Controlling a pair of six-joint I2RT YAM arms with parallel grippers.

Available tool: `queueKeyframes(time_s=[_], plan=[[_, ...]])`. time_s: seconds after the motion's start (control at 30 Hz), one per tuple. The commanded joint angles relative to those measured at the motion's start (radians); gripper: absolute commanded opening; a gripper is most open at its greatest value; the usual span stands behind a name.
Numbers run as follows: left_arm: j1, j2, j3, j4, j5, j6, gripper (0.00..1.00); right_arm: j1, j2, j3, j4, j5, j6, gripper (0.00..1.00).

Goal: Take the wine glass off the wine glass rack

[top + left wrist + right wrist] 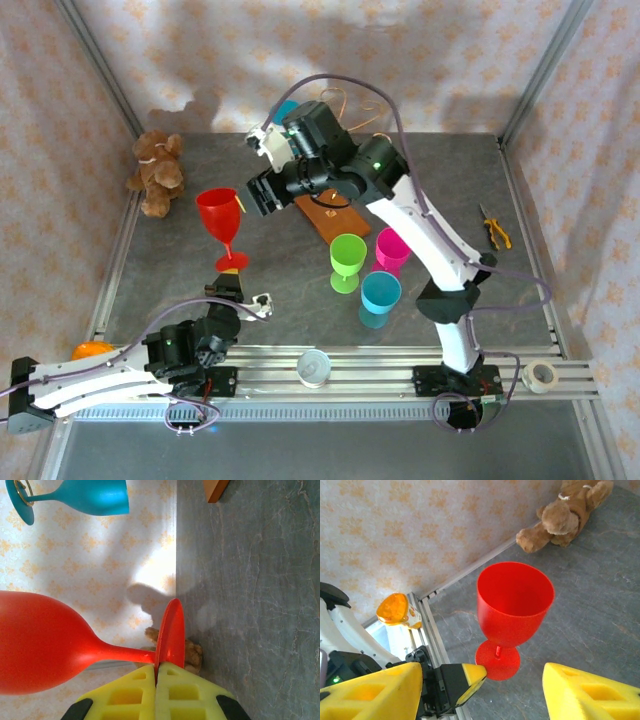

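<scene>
Pinching the foot of the red wine glass [220, 210], the left gripper [156, 680] is hovering closed at about 8 o'clock above the grey table [450, 180]. Its yellow fingers [125, 697] are pressing together with the edge of the red disc caught in the seam between them. The red wine glass is being held upright above the table toward 9 o'clock from the middle, well apart from the rack. Above it the right gripper [482, 692] is hovering with its jaws spread wide, holding nothing and slanting toward the open bowl. Around 4 o'clock from the red glass, a green glass [347, 262], a pink glass [391, 250] and a blue glass [380, 298] are standing close together. Farther back, near 12 o'clock, the wine glass rack [322, 220] is resting on its brown wooden base, partly hidden by the right arm. A teal wine glass [95, 497] is hanging from it, with a gold wire loop [22, 490] showing at its foot. A teddy bear [157, 172] is lying at 10 o'clock by the back wall.
</scene>
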Motion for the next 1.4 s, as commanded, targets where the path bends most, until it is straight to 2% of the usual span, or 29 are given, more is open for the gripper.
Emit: queueKeyframes(time_s=[0.0,0.33,0.7,0.97,1.37], plan=[[-0.011,-0.012,-0.008,-0.006,-0.016,0.021,0.00,0.010,0.018,0.049,-0.002,0.031,-0.057,0.66],[-0.046,-0.003,-0.013,-0.006,-0.018,0.042,0.00,0.037,0.096,0.065,0.092,0.034,-0.147,0.68],[-0.070,0.057,-0.011,0.041,-0.028,0.074,0.00,0.044,0.174,0.111,0.083,-0.031,-0.197,0.74],[-0.072,0.069,-0.011,0.050,-0.032,0.083,0.00,0.044,0.203,0.111,0.018,-0.081,-0.225,0.77],[-0.072,0.051,-0.017,0.042,-0.037,0.079,0.00,0.044,0.209,0.111,-0.121,-0.125,-0.270,0.76]])
